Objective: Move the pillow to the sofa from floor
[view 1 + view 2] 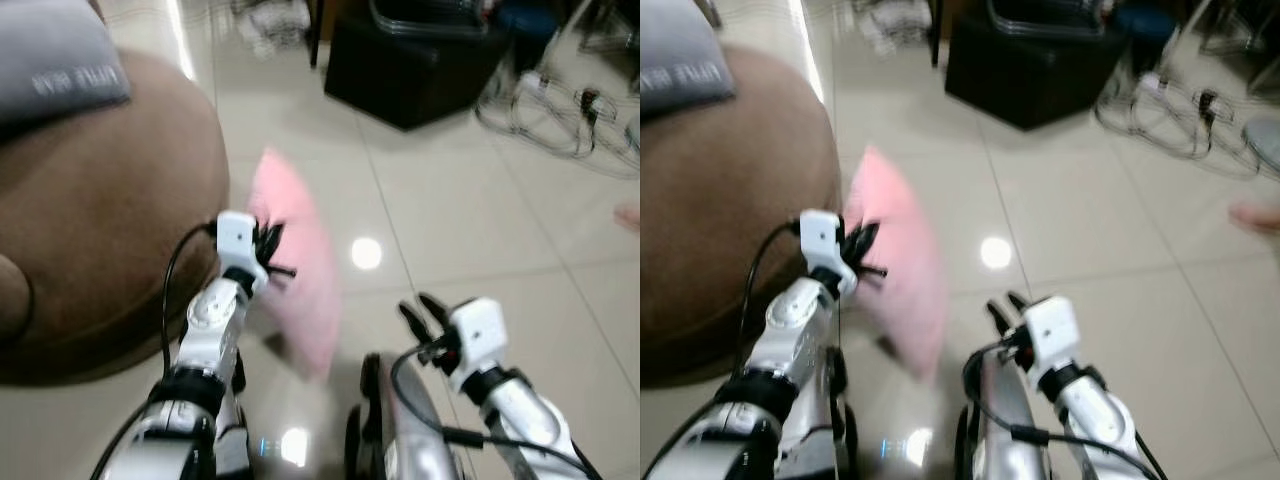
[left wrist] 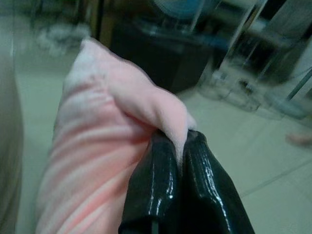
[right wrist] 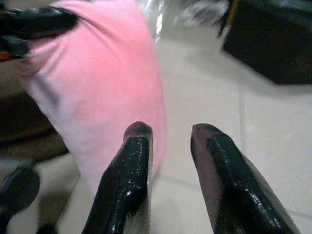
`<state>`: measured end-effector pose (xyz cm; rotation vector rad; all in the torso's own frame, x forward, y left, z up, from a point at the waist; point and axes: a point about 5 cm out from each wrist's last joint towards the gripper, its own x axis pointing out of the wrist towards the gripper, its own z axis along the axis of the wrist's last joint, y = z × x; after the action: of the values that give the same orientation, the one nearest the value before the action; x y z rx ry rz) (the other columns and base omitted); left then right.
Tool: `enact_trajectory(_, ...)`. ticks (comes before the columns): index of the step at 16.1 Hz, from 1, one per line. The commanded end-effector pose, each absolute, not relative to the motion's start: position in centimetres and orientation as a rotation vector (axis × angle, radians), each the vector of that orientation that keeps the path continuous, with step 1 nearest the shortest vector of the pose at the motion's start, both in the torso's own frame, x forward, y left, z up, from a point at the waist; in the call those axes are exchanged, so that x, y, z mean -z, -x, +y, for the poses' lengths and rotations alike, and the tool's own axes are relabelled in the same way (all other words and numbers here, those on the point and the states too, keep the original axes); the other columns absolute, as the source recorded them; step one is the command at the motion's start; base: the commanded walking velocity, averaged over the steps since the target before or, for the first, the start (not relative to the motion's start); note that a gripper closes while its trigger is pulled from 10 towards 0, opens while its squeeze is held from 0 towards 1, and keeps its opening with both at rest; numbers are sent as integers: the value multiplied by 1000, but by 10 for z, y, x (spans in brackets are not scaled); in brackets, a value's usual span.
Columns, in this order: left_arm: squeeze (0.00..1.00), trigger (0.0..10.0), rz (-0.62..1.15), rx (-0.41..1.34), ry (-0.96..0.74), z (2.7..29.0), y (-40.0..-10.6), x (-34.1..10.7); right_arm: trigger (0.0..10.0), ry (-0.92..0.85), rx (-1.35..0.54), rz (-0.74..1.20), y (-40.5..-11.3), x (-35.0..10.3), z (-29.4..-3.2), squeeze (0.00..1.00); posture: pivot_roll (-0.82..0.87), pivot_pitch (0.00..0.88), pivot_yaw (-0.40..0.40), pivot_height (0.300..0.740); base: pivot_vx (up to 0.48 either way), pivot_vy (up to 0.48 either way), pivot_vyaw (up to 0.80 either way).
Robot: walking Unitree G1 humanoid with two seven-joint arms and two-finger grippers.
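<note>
One edge of the pillow [image 1: 300, 275] is pinched between the closed fingers of the left gripper [image 1: 268, 252]; it hangs long axis downward beside the sofa's [image 1: 100, 230] edge. Nearby, the right gripper [image 1: 420, 318] is held spread and unloaded.

A soft pink pillow [image 1: 298, 268] is held off the glossy tiled floor [image 1: 470, 230] by the left gripper [image 1: 268, 247], just right of a rounded brown sofa [image 1: 100, 220]. A grey cushion [image 1: 55, 60] is set on that sofa. The right gripper [image 1: 420, 318] is placed lower right of the pillow — apart from it. Behind, a black box-shaped cabinet [image 1: 415, 60] is found, with tangled cables [image 1: 550, 110] to its right.
</note>
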<state>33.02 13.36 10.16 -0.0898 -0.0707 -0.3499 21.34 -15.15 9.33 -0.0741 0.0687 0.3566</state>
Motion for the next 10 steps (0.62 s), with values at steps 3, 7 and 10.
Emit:
enact_trajectory(3, 0, 10000, -127, 398, 33, 128, -313, -119, 10000, 33, -186, -47, -220, -116, -160, 0, -10, 36, -86, 625, 0, 0, 0)
enact_trajectory(7, 0, 10000, -9, 351, -32, 148, -290, -98, 10000, 31, -168, -43, -238, -110, -158, 0, 30, 0, -86, 650, 0, 0, 0)
enact_trajectory(10, 0, 10000, 53, 305, -100, 153, -293, -95, 10000, -3, -105, -24, -258, -106, -162, 0, 85, 2, -127, 685, 0, 0, 0)
